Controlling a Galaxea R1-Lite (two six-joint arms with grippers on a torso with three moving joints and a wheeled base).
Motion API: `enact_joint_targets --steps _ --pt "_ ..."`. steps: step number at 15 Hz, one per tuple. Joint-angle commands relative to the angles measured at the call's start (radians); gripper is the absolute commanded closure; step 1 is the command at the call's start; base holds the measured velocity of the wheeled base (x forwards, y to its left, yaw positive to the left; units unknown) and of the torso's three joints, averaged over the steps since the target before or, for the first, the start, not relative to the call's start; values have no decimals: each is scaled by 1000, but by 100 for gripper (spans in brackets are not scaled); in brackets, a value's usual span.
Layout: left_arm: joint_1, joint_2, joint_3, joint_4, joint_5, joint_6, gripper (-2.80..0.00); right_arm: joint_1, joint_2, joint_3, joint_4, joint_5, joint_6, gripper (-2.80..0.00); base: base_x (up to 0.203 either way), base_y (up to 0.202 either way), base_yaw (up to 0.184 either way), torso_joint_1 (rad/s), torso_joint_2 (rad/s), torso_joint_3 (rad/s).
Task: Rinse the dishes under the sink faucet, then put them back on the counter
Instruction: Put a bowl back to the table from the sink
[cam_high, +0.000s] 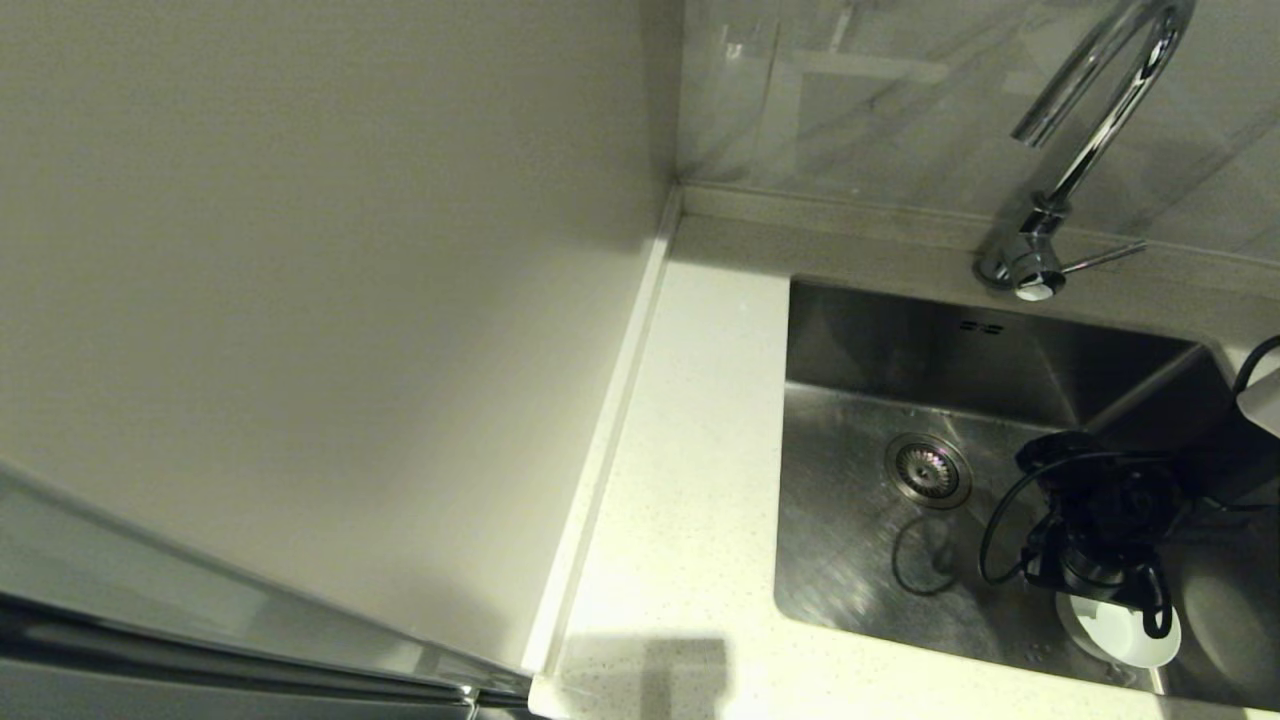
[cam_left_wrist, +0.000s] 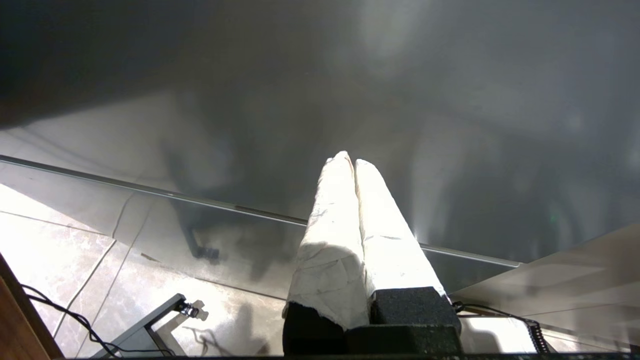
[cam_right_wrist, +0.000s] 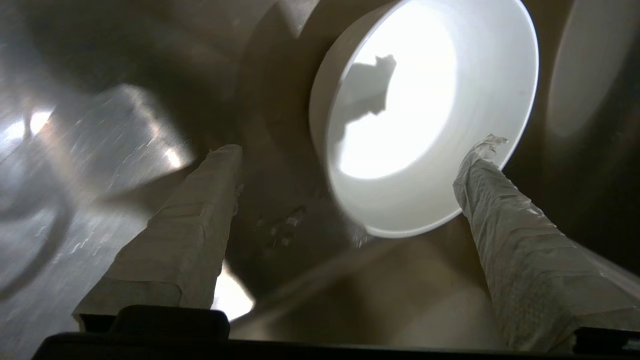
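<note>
Down inside the sink (cam_high: 860, 560), near its front right corner: the right gripper (cam_right_wrist: 350, 165), fingers spread wide and holding nothing. White bowl (cam_high: 1120, 632) on the basin floor right below it, partly hidden in the head view by the black wrist, much of the white inside showing. In the right wrist view, the same bowl (cam_right_wrist: 425, 115) seen from above, bright inside, one taped finger (cam_right_wrist: 195, 225) well apart from it and the other finger at its rim; whether that tip touches the rim, cannot tell. A second pale rounded shape (cam_high: 1225, 625) beside the white bowl toward the right, cut off by the picture edge and too dim to name its colour. No third bowl to be made out.

Round strainer drain (cam_high: 928, 469) uncovered, mid-basin. Faucet (cam_high: 1085, 140) behind the sink, spout top cropped away, thin lever sticking out to the right. Cream table (cam_high: 690, 450) left of the sink.

Left gripper (cam_left_wrist: 350, 162) parked away from the sink, fingers pressed together, above a tiled floor (cam_left_wrist: 45, 240).
</note>
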Motion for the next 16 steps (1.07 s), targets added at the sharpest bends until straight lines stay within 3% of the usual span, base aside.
enact_joint_targets --steps 1,2,3,10,16 --pt "-1 -3 0 -1 1 1 0 -13 48 -22 0 -2 2 -280 0 0 0 0 0 0" --pt "0 -4 0 -1 1 -1 0 -21 61 -31 0 -2 2 -280 0 0 0 0 0 0" --pt "0 -4 0 -1 1 -1 0 -25 70 -39 0 -4 2 0 0 0 0 0 0 0" --pt "0 -3 0 -1 1 -1 0 -49 47 -34 0 -3 0 0 0 0 0 0 0 0" --pt "0 -3 0 -1 1 0 0 -23 -155 5 2 -5 -5 0 0 0 0 0 0 0"
